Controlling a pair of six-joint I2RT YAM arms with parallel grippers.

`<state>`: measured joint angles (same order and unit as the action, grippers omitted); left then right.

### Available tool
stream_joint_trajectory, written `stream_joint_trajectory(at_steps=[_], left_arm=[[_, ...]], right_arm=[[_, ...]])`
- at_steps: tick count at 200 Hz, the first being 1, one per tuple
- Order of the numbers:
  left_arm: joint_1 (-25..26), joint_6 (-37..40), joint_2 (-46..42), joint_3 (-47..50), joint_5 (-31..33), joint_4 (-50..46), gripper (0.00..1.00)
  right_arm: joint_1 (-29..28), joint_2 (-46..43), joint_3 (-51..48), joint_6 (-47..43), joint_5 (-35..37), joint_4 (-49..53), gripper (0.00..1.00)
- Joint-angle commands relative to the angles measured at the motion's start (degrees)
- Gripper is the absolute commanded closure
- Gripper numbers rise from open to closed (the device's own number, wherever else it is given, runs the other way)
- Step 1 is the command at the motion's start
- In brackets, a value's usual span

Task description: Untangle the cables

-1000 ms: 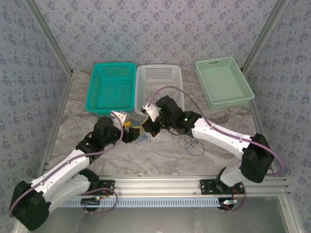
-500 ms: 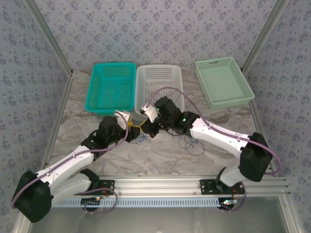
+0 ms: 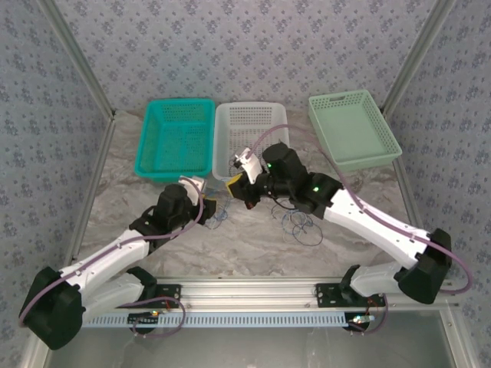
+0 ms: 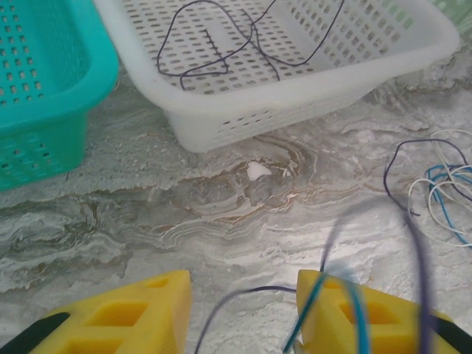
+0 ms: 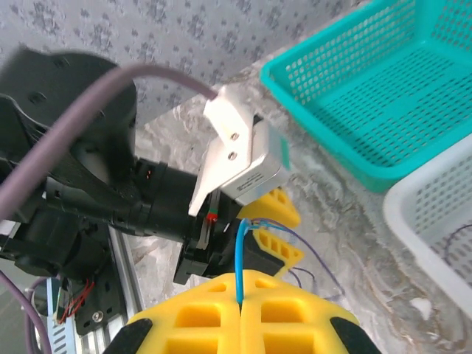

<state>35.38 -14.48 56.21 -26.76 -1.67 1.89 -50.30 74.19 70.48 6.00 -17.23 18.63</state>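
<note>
The cables lie in two bunches on the marble table: a small tangle [image 3: 222,215] between the grippers, and looser dark, blue and whitish loops [image 3: 305,228] to its right, seen again in the left wrist view [image 4: 442,184]. My right gripper [image 5: 241,286] is shut on a blue cable [image 5: 240,251] that arches loosely over to my left gripper's yellow fingers [image 5: 279,247]. My left gripper [image 4: 242,286] stands open low over the table. A dark purple cable [image 4: 243,295] crosses its gap, and the blue cable [image 4: 317,310] lies over its right finger. From above, the right gripper [image 3: 233,184] hovers just above and right of the left gripper [image 3: 209,206].
Three baskets line the back: teal [image 3: 146,153], white [image 3: 220,138] and pale green [image 3: 318,134]. A black cable [image 4: 214,44] lies looped inside the white basket [image 4: 295,96], directly ahead of the left gripper. Metal frame posts flank the table.
My right gripper has drawn back and up toward the white basket, leaving the blue cable slack. My left gripper edged right under it and its jaws have narrowed around the strands.
</note>
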Motion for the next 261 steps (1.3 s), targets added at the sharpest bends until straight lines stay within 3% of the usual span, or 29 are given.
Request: stream_joint_trajectory(at_steps=[1, 106, 150, 184, 229, 261], left_arm=[[0.24, 0.64, -1.10, 0.66, 2.22, -1.87, 0.59], [-1.07, -0.10, -1.53, 3.58, 6.53, -5.59, 0.61], [-1.50, 0.06, -1.61, 3.39, 7.25, -6.46, 0.56], [-2.21, -0.46, -1.84, 3.10, 8.48, -7.97, 0.55], [-2.42, -0.94, -2.37, 2.83, 8.17, -8.08, 0.56], [-2.42, -0.17, -5.71, 2.56, 1.41, -3.59, 0.51]], right_arm=[[0.58, -1.95, 1.93, -1.60, 3.21, 4.37, 1.00], [8.21, -17.47, 2.95, -2.92, 11.94, 8.00, 1.00], [10.14, -17.88, 4.82, -3.10, 13.16, 9.96, 1.00], [11.63, -18.20, 7.89, -4.28, 18.36, 12.68, 1.00], [14.97, -18.06, 11.05, -2.30, 12.70, 12.77, 1.00], [13.86, -16.10, 7.83, 0.16, 6.60, 9.49, 1.00]])
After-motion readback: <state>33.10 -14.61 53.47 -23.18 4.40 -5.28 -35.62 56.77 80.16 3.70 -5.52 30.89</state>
